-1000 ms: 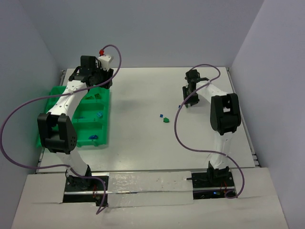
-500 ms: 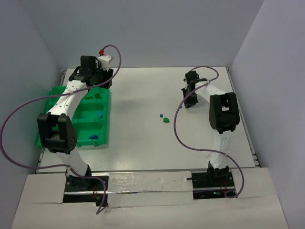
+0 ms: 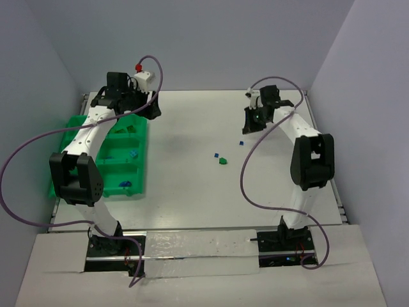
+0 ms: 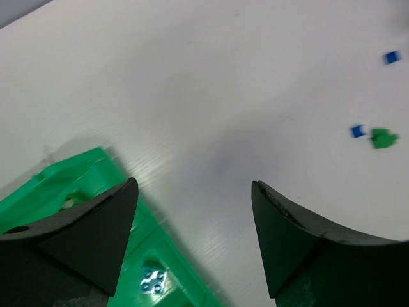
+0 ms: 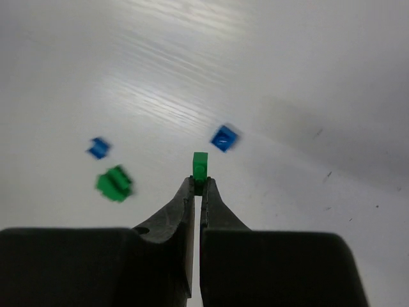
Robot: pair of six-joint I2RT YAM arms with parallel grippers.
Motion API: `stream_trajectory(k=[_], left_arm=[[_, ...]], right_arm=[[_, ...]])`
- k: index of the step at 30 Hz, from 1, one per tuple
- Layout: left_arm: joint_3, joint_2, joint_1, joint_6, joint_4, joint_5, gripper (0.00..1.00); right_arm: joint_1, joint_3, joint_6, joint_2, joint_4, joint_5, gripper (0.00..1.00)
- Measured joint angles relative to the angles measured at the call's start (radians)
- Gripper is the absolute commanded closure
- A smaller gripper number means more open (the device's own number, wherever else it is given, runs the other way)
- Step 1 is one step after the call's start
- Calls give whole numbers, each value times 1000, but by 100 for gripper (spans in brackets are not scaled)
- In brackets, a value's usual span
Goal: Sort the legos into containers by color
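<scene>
Green plastic of the tray [image 3: 128, 192] shows only in part from above: the left arm [image 3: 89, 131] lies across it and hides most of its compartments. In the left wrist view the tray [image 4: 70, 185] is cut off by the frame's lower edge and by a dark finger [image 4: 96, 236]. The tips of the right end effector [image 3: 251, 123] are too small to read from above, but its wrist camera shows the right end effector [image 5: 198, 185] closed on a small green brick [image 5: 200, 165], which sticks out from between the fingertips above the white table [image 5: 307, 77]. Beyond the held piece, a blue brick [image 5: 224, 138] lies near it on the table. Off to the left, a smaller blue piece [image 5: 98, 148] and a loose green brick [image 5: 114, 183] lie close together. The left end effector [image 4: 193, 185] stands wide open, holding nothing, over the table just beside the tray's far right corner. Of the compartments that show, one holds a green piece [image 3: 132, 128], one a blue lego [image 3: 132, 154] and the nearest a dark blue lego [image 3: 125, 184].
</scene>
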Motion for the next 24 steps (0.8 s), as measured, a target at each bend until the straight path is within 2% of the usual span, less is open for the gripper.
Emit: stream_trajectory(k=[3, 8, 13, 17, 19, 22, 24], left_arm=[[25, 0, 0, -54, -3, 134, 19], [28, 0, 0, -237, 54, 366, 26], [-31, 0, 0, -457, 214, 589, 35], [-125, -3, 0, -592, 417, 748, 35], [-178, -6, -3, -608, 509, 804, 35], [-216, -11, -9, -572, 558, 861, 35], [-218, -21, -17, -477, 550, 893, 36]], right_arm=[[-3, 3, -19, -114, 51, -126, 100], [44, 10, -18, -217, 185, -296, 100], [139, 10, -37, -223, 250, -408, 100], [205, 20, -78, -220, 255, -519, 100], [231, 36, -104, -215, 254, -562, 100], [262, 70, -149, -205, 248, -609, 100], [285, 113, -177, -192, 211, -630, 100]])
